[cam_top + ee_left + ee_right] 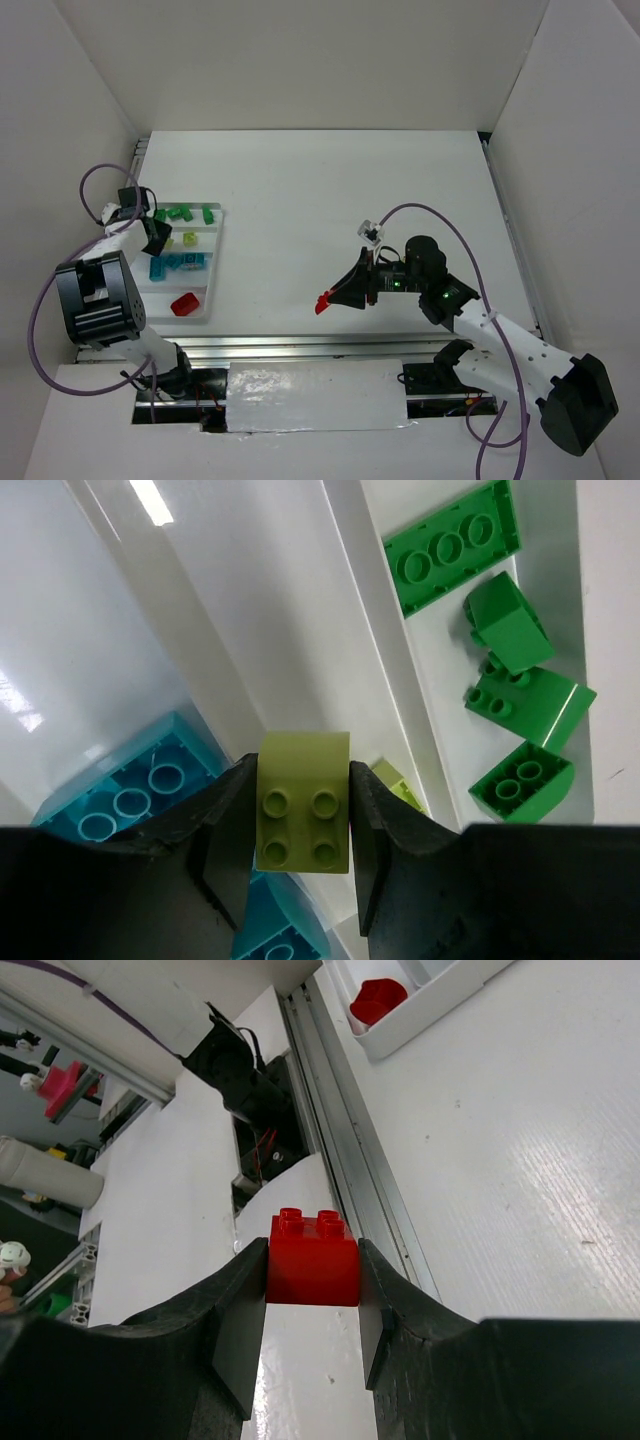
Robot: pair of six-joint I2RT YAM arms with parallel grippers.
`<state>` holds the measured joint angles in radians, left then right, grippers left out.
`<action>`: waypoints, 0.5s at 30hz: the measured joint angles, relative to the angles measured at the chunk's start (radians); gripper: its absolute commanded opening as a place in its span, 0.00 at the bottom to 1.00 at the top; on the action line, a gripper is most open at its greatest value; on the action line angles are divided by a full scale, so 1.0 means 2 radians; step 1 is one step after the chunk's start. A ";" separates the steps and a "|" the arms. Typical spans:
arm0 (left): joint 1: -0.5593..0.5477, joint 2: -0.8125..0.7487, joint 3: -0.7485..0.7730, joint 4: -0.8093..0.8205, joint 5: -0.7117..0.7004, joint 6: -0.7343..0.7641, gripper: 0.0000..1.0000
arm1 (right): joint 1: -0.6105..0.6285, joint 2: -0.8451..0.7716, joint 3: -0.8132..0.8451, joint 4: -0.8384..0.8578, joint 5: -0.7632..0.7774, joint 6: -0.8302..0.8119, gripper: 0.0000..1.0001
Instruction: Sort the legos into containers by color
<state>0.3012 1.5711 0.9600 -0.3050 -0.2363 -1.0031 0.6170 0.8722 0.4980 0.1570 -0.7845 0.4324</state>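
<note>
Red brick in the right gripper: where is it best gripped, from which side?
Grip its two flat, parallel side walls, as the right gripper has it: the red brick sits squarely in the jaws with its studs free. Those smooth faces should give full contact; the studded top would not. Approach from a plain side, square to the studs.

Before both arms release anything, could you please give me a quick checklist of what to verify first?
1. Hold of the left gripper on its lime brick: ok.
2. Hold of the right gripper on its red brick: ok.
3. Lime brick centred over the row between teal bricks and green bricks: cannot tell.
4. Right gripper above the tray: not ok, it is over the table.
5. Room beside the tray's red piece: ok.
</note>
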 measured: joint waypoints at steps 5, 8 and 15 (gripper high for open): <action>0.006 0.009 0.001 0.022 0.011 -0.009 0.85 | 0.000 0.000 -0.010 0.006 -0.005 0.000 0.00; 0.006 0.006 0.002 0.035 0.017 -0.013 0.99 | 0.000 0.000 -0.011 0.010 -0.008 0.000 0.00; -0.001 -0.054 0.000 0.025 0.032 -0.006 0.99 | 0.000 0.006 -0.012 0.022 -0.005 0.010 0.01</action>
<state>0.2989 1.4635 0.9596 -0.2550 -0.1715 -1.0149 0.6170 0.8852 0.4747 0.2016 -0.7940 0.4530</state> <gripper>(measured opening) 0.994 0.438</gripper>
